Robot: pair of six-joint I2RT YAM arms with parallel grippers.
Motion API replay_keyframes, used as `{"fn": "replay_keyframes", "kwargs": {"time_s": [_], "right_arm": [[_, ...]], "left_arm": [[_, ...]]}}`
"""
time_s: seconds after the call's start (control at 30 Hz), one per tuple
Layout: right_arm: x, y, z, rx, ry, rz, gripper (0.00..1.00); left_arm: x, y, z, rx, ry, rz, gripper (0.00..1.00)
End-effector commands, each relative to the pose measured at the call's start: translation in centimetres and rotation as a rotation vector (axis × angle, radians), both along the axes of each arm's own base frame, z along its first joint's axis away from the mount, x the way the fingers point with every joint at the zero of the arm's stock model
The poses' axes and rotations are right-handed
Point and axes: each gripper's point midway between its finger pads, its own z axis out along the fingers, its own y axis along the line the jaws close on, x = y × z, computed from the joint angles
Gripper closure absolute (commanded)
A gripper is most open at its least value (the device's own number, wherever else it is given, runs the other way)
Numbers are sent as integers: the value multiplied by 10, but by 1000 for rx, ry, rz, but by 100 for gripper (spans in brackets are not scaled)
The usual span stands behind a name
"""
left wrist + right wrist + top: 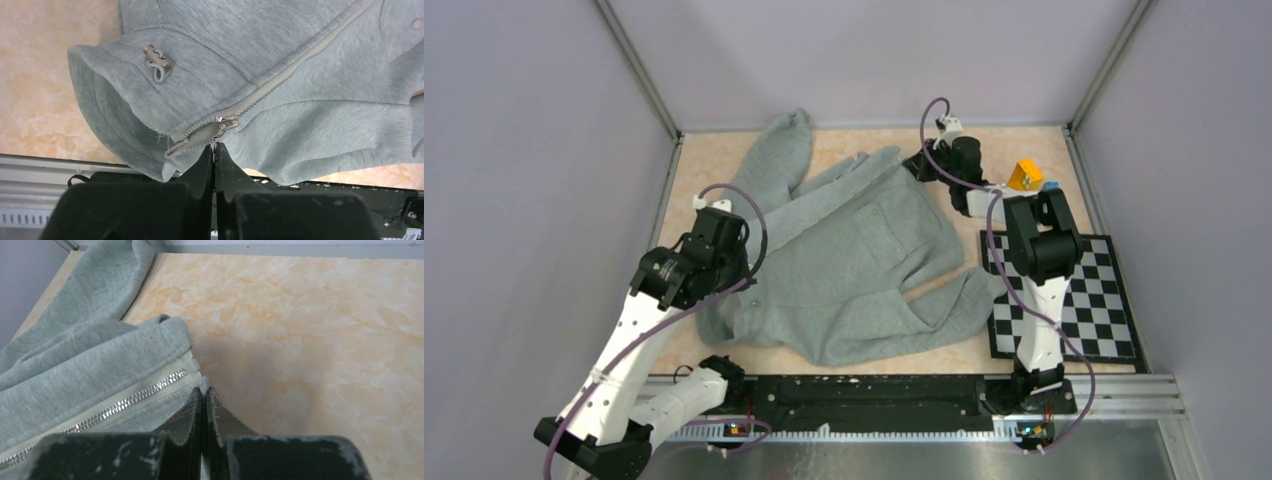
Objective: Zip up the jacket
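The light grey fleece jacket lies rumpled across the middle of the table, chest pocket up. My left gripper is at its collar, at the near left. In the left wrist view the gripper is shut on the metal pull of the zipper slider, high on the zipper. My right gripper is at the jacket's far end. In the right wrist view it is shut on the pale edge of the jacket at the bottom of the silver zipper teeth.
A black and white checkerboard lies at the right. A yellow block sits at the back right. A black rail runs along the near edge. A cord toggle hangs on the collar. Grey walls enclose the table.
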Motion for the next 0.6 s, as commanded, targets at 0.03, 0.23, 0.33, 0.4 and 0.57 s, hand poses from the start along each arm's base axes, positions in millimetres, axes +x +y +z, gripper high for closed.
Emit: {"fn": "replay_keyframes", "kwargs": {"time_s": [0.03,0.23,0.33,0.4,0.57], "right_arm": [[58,-98,-2,-97,-27,-357,100],[64,-90,1,-101,-33,-312,100],[57,-69,4,-80,-46,-215,100],[49,-52,4,-91,-37,-158,100],[29,-40,-10,-138,92,-141,81]], "left_arm": [[-37,39,1,108,25,67,100],[-39,35,-2,80,18,61,100],[-34,31,-4,59,0,58,100],[-30,27,-5,42,-12,62,100],[-20,36,9,3,-147,176,72]]}}
